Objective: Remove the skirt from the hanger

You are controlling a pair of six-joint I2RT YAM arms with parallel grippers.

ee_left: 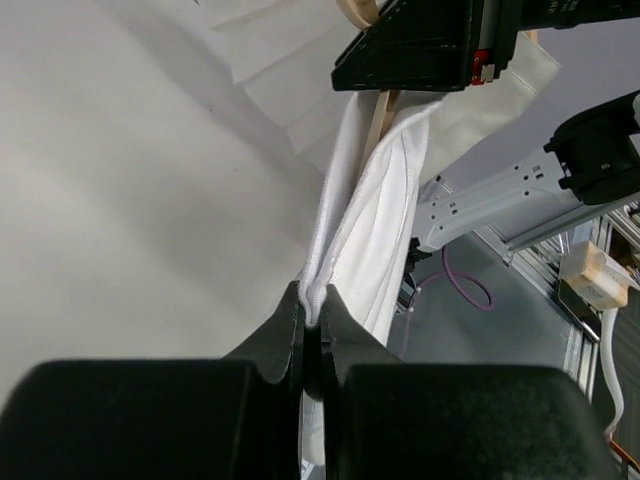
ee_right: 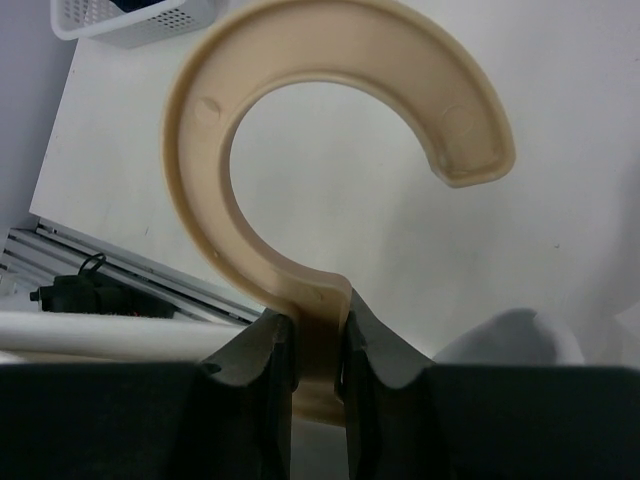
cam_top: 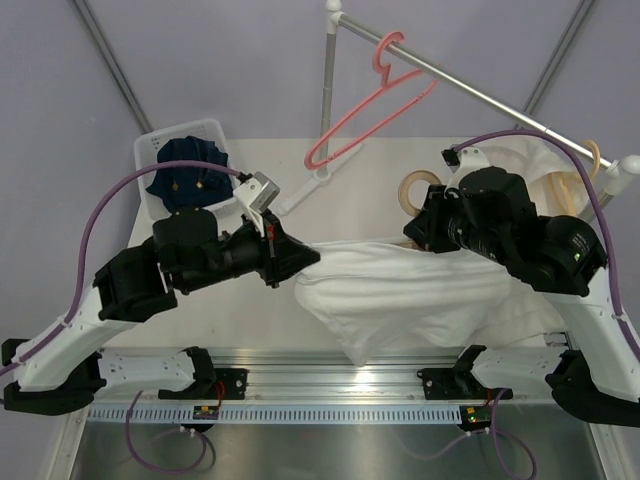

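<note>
Nearest, the white skirt hung above the table btwn the two arms. Its bulk sagged toward the near edge, prob. because only its upper edge was held up.

L gripper had its jaws pinched tight on a fold of the skirt's edge at the left end. In the L wrist view the fabric ran up taut from the jaws toward the other arm, so the pinch looked meant to draw cloth one way while the hanger was kept back.

R gripper was clamped on the neck of the beige hanger, just under its hook, which stuck out free above the table. Holding there gave a rigid anchor and kept the fingers off the cloth. Whatever fixed the skirt to the hanger was hidden under fabric and arm. By my read, the skirt was not yet off.

Further back, a white basket w/ a dark blue garment sat at rear left. A pink hanger hung on the rail. Both were well apart from the work.
</note>
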